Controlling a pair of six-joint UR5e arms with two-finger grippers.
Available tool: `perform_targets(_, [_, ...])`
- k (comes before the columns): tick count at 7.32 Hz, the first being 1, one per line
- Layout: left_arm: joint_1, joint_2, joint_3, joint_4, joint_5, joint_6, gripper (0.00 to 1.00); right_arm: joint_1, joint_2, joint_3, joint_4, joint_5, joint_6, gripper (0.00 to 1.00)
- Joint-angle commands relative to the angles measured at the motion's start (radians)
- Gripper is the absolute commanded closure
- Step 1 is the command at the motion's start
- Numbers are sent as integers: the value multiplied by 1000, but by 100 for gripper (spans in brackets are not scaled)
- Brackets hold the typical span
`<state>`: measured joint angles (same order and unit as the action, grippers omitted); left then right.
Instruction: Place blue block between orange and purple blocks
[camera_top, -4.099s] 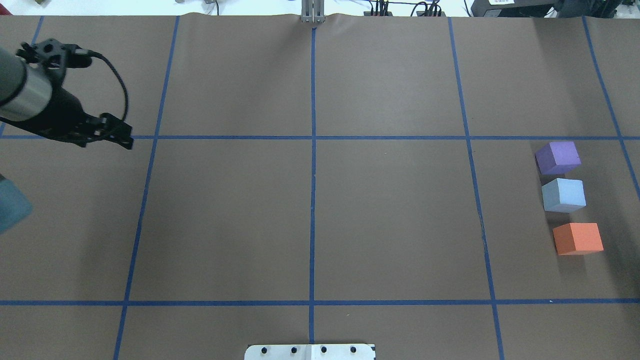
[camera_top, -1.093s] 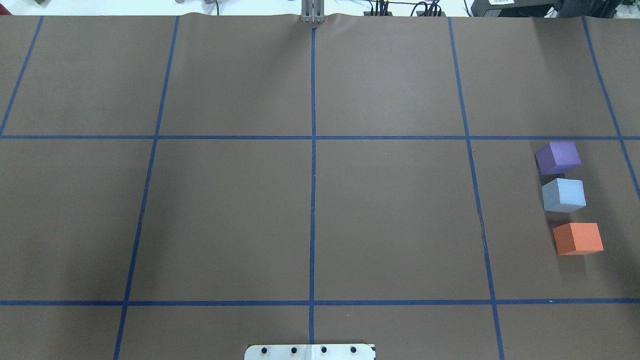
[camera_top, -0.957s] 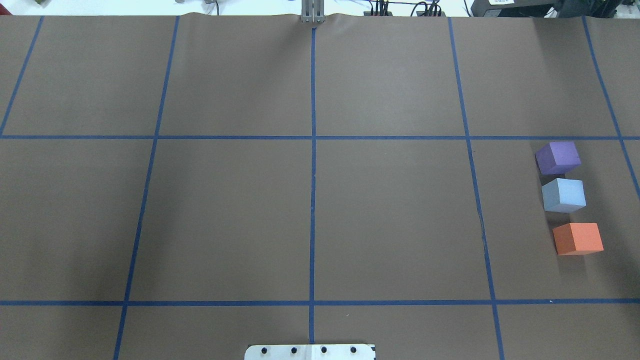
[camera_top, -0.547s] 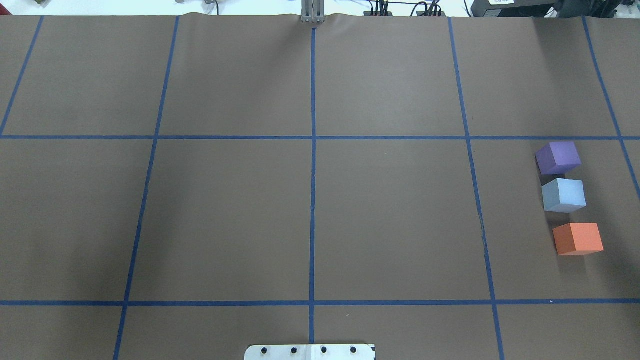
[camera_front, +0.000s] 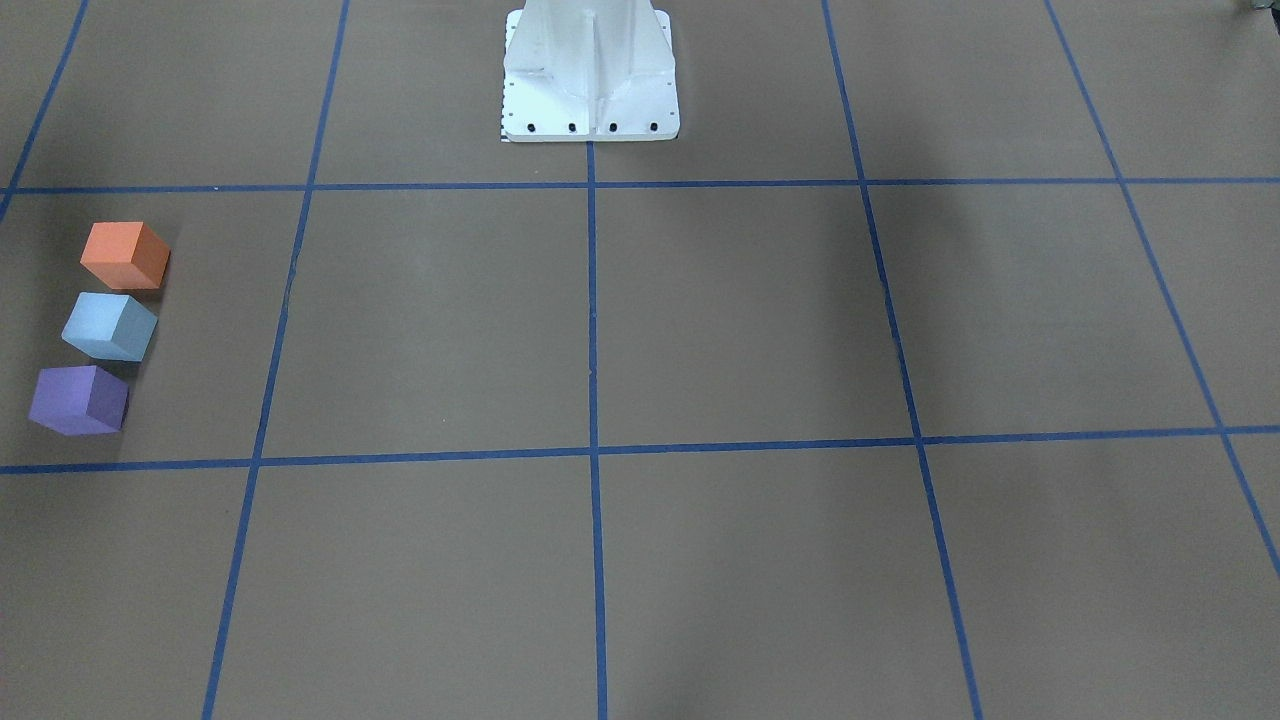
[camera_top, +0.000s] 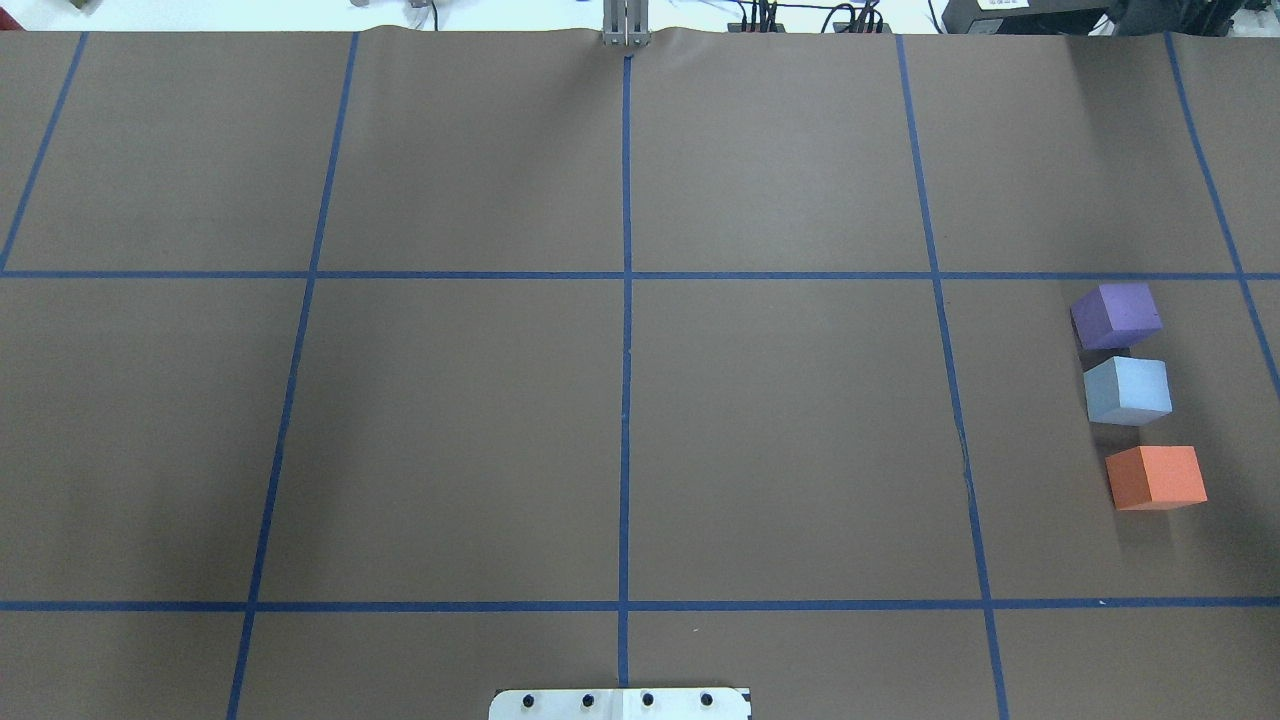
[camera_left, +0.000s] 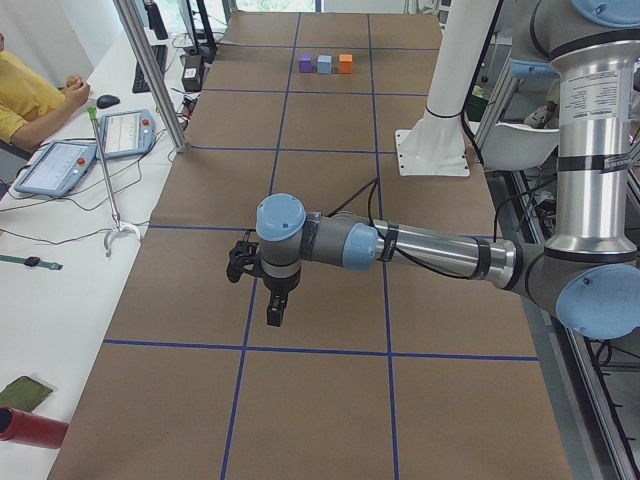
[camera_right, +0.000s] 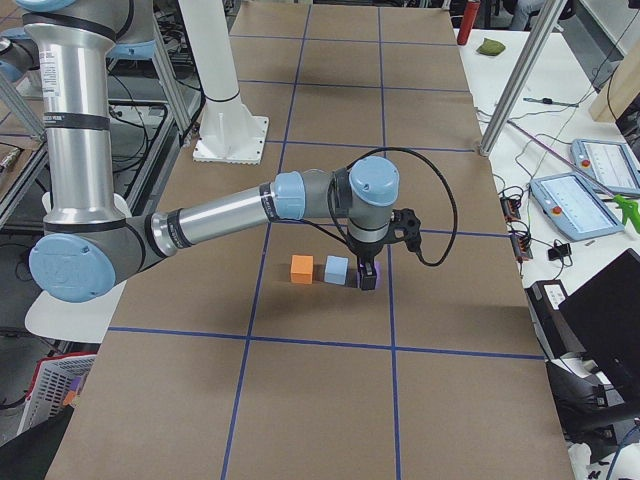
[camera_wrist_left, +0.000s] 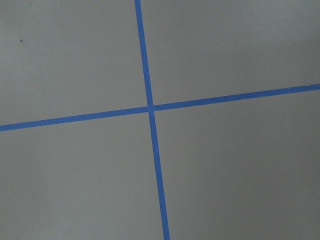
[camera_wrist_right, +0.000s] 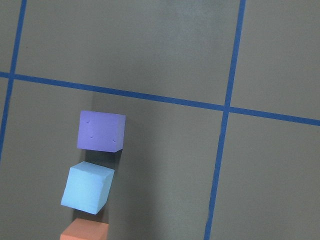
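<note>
The blue block (camera_top: 1128, 390) sits on the table at the far right, between the purple block (camera_top: 1117, 315) and the orange block (camera_top: 1156, 477), in one row with small gaps. The row also shows in the front view: orange (camera_front: 125, 255), blue (camera_front: 109, 326), purple (camera_front: 78, 400). The right wrist view looks down on purple (camera_wrist_right: 101, 131), blue (camera_wrist_right: 88, 187) and orange (camera_wrist_right: 85, 231). My right gripper (camera_right: 368, 280) hangs beside the purple end of the row. My left gripper (camera_left: 272, 318) hangs over bare table far from the blocks. I cannot tell whether either is open or shut.
The table is brown paper with a blue tape grid (camera_top: 625, 275). The robot's white base plate (camera_front: 590, 70) stands at the near middle edge. An operator (camera_left: 25, 90) and tablets (camera_left: 60, 165) are beside the table's far side.
The left arm, in the overhead view 4.1 s ago, has left that view. The three blocks have not moved.
</note>
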<state>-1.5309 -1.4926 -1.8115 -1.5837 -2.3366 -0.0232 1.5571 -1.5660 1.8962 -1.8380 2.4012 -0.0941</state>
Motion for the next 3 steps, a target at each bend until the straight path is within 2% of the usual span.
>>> perform_targets(1, [0, 0, 1, -6, -1, 3, 0, 0, 4, 1, 0, 1, 2, 0])
perform_targets(3, [0, 0, 1, -6, -1, 3, 0, -5, 7, 1, 0, 1, 4, 0])
